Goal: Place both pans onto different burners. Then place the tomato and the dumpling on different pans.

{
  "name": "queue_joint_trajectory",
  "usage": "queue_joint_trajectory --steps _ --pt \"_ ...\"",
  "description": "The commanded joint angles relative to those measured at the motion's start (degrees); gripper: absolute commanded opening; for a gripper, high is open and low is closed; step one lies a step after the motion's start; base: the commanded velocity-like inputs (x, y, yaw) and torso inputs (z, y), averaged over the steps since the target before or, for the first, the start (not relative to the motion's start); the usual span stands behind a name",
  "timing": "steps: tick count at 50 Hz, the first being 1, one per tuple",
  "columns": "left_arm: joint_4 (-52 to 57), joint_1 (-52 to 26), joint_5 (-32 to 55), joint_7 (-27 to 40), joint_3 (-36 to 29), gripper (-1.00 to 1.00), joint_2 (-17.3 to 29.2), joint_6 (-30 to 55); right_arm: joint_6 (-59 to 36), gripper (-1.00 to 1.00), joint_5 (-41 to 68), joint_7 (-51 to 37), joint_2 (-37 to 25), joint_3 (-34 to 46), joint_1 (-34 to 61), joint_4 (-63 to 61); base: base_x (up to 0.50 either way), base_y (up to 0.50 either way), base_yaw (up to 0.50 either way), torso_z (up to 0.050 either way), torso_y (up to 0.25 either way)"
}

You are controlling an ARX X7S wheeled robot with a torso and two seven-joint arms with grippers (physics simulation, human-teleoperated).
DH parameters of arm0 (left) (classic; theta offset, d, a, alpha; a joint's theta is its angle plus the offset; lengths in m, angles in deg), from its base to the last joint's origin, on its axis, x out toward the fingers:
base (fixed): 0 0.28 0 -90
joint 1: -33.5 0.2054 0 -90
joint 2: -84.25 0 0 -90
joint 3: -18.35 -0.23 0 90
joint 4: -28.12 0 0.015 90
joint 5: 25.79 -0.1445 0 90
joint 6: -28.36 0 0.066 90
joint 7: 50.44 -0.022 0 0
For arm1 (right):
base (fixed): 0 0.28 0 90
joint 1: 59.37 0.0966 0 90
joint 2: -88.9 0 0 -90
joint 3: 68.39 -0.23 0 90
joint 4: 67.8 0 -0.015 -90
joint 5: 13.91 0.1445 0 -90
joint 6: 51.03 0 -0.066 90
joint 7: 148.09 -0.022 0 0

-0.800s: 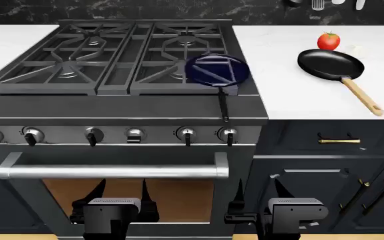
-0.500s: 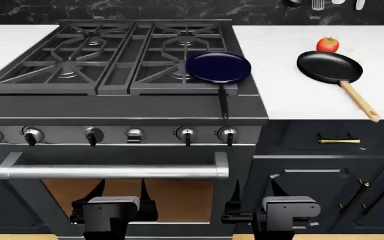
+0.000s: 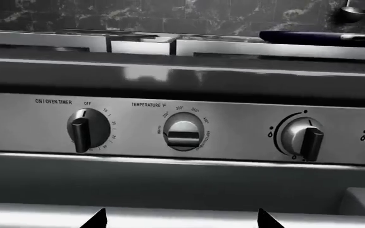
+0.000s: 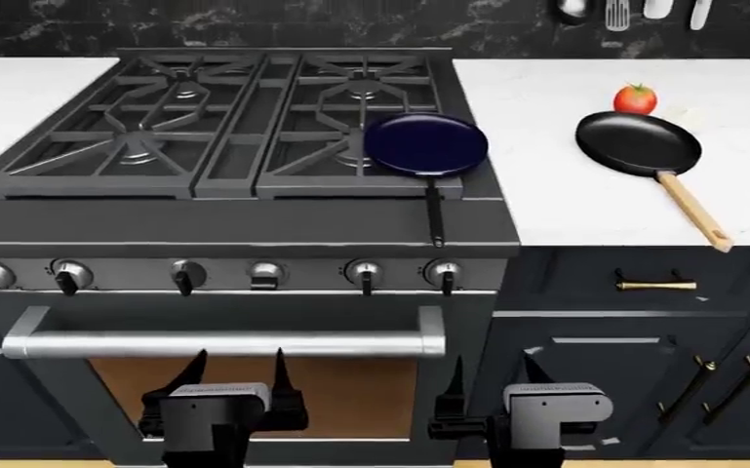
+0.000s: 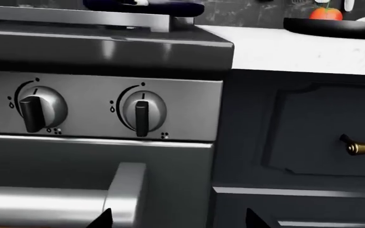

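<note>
The dark blue pan (image 4: 427,144) sits on the stove's front right burner (image 4: 348,146), its thin black handle pointing toward me. It shows edge-on in the left wrist view (image 3: 318,37) and the right wrist view (image 5: 144,5). The black pan (image 4: 638,144) with a wooden handle lies on the white counter right of the stove, also in the right wrist view (image 5: 331,27). The red tomato (image 4: 635,98) sits just behind it. The dumpling is mostly hidden behind the black pan. My left gripper (image 4: 237,375) and right gripper (image 4: 492,375) are open and empty, low in front of the stove and the dark cabinets.
The black stove (image 4: 245,210) has several knobs (image 4: 364,275) and a steel oven handle (image 4: 225,343). Dark cabinets with brass pulls (image 4: 654,286) stand to the right. Utensils hang on the back wall (image 4: 615,12). White counter (image 4: 544,195) flanks the stove.
The head view has tilted, so the stove and counter sit lower in the picture. The right gripper has shifted slightly left. The pans and tomato have not moved.
</note>
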Motion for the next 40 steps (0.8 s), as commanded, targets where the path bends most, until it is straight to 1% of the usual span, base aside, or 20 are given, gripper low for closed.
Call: queue_joint_trajectory --steps 1,22,25,27,40 --pt "0.01 -0.03 1.69 0.22 -1.0 1.0 0.84 -0.16 0.36 1.0 0.76 -1.05 -0.75 1.22 0.29 0.84 0.0 0.0 0.0 0.05 0.0" --pt "1.67 -0.37 4.62 1.25 -1.82 1.0 2.32 1.54 0.43 1.0 2.38 -2.46 -1.84 2.51 0.59 0.65 0.0 0.0 0.0 0.05 0.0" --pt "1.6 -0.25 4.12 1.94 -1.96 1.0 2.34 0.63 0.37 1.0 2.91 -2.56 -1.96 2.57 0.57 0.55 0.0 0.0 0.0 0.05 0.0" --pt "1.25 -0.36 3.69 2.78 -1.98 1.0 2.26 0.72 0.44 1.0 3.9 -2.38 -1.95 2.32 0.54 0.64 0.0 0.0 0.0 0.0 0.0" --pt "0.32 -0.46 3.75 3.8 -2.79 1.0 2.66 -0.6 0.5 1.0 5.75 -2.72 -2.34 2.78 0.91 1.68 0.0 -0.5 0.0 0.0 0.0"
